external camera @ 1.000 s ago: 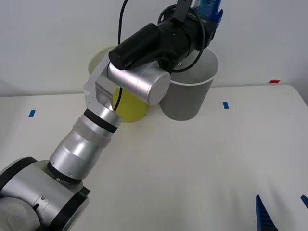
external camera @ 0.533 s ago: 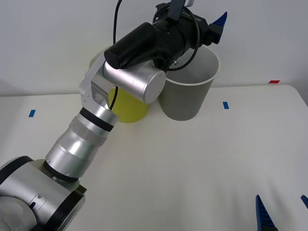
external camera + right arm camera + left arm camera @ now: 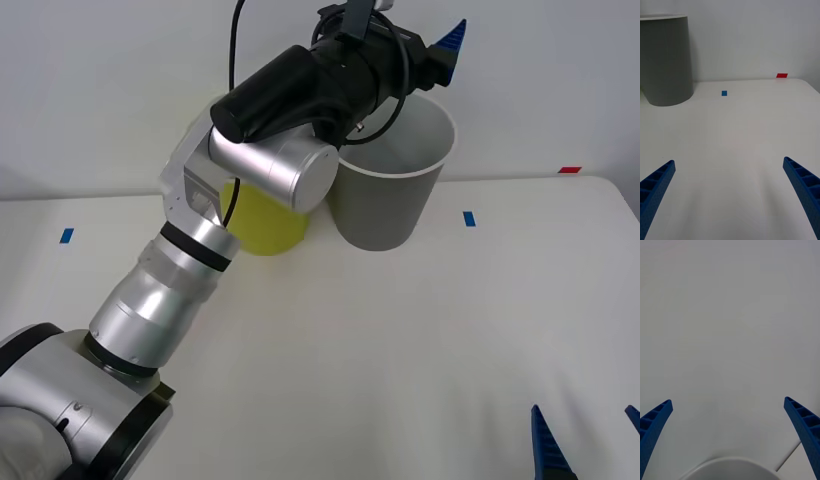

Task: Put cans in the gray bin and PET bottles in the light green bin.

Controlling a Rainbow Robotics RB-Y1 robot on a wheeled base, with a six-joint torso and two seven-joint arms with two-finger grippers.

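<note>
The gray bin stands at the back of the white table, with the light green bin touching its left side, partly behind my left arm. My left gripper hovers above the gray bin's far rim, open and holding nothing. In the left wrist view the left gripper has its fingers wide apart over the bin's white rim. My right gripper rests open low at the near right; its wrist view, with the right gripper in front, shows the gray bin farther off. The cans and PET bottles are out of view.
Blue tape marks and a red mark lie on the table. A white wall rises right behind the bins. The table's right edge runs near the red mark. My left arm spans the left half of the table.
A second ago the left gripper's fingers stood close together around something blue above the gray bin. They have since spread apart and hold nothing. The left arm shifted slightly left.
</note>
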